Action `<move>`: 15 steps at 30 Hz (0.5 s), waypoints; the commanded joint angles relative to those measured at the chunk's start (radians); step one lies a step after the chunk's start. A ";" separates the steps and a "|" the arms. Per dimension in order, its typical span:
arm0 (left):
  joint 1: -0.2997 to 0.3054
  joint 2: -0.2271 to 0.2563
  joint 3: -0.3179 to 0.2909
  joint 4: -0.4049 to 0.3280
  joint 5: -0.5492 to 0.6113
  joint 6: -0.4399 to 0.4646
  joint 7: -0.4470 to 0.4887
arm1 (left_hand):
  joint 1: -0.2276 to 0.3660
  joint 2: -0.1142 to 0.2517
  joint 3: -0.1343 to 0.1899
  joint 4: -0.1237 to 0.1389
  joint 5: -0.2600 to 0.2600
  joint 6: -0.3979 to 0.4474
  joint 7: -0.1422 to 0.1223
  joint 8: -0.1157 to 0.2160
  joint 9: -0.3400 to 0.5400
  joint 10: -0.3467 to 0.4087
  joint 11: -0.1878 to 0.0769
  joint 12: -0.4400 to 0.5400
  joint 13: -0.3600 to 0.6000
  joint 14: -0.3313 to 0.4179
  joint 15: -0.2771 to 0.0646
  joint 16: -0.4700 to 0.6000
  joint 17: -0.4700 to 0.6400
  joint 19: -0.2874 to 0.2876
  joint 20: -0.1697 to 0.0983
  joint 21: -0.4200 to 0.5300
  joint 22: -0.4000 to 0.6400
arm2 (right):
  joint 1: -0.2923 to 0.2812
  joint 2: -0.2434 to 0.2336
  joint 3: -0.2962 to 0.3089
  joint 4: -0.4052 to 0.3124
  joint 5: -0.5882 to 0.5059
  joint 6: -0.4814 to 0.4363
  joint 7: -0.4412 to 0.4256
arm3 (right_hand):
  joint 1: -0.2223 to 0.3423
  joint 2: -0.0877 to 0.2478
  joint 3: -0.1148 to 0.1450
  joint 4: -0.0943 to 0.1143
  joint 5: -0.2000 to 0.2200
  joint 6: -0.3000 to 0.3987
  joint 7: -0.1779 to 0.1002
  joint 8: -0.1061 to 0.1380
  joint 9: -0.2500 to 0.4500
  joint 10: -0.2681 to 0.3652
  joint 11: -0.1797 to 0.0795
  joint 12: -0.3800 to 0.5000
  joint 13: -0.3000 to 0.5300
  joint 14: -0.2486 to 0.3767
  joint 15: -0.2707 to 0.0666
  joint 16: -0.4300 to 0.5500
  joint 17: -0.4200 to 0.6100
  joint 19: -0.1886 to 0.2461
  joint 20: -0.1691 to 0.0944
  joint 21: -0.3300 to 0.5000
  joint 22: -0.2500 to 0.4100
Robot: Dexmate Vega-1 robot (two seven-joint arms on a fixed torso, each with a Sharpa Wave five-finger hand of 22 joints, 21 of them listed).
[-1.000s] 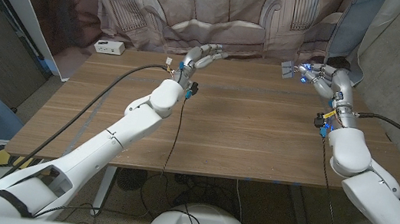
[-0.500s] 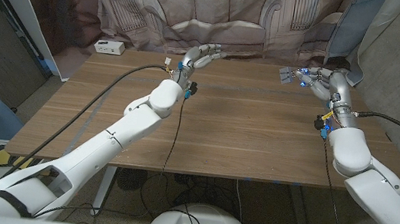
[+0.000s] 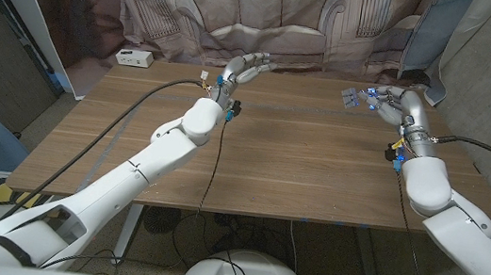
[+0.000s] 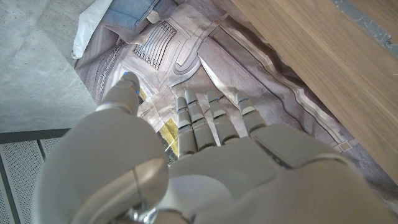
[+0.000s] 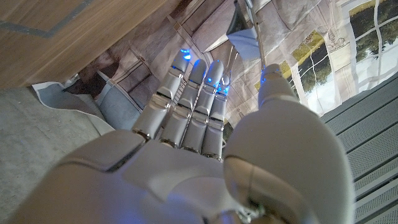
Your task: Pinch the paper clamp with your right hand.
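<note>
Blue-lit paper clamp (image 3: pixel 354 96) at right hand (image 3: pixel 396 102) fingertips

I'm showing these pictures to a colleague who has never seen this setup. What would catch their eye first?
Probably the two long white arms reaching across the wooden table to its far edge. The right hand, lit blue at its fingertips, holds the small paper clamp at the far right corner, while the left hand is raised with its fingers apart near the far middle. Behind hangs a curtain printed with a sofa.
</note>
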 commanded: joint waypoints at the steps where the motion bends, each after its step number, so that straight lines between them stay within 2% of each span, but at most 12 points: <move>1: 0.016 0.006 -0.010 -0.019 0.005 0.003 0.014 | -0.006 0.003 0.000 -0.007 0.003 -0.001 -0.003 0.005 0.001 -0.003 0.002 0.003 -0.001 -0.001 -0.003 0.002 0.004 -0.005 -0.001 0.006 0.005 | 0.028 -0.029 -0.039 0.017 -0.052 -0.041 0.005 | -0.002 0.012 0.005 -0.003 0.004 0.052 -0.040 -0.001 0.159 0.011 -0.001 -0.001 -0.001 0.003 -0.041 -0.011 -0.003 -0.003 -0.006 0.000 0.003; 15: 0.040 0.019 -0.026 -0.046 0.005 0.014 0.029 | -0.008 0.001 -0.001 -0.008 0.003 -0.002 -0.003 0.005 0.001 -0.004 0.003 0.004 -0.003 -0.001 -0.001 0.002 0.004 -0.005 -0.001 0.007 0.005 | 0.088 -0.070 -0.132 0.042 -0.109 -0.098 0.034 | -0.003 0.013 0.005 -0.007 0.003 0.043 -0.039 -0.014 0.148 0.001 0.000 -0.012 -0.015 -0.003 -0.039 -0.019 -0.006 -0.005 -0.006 -0.001 0.003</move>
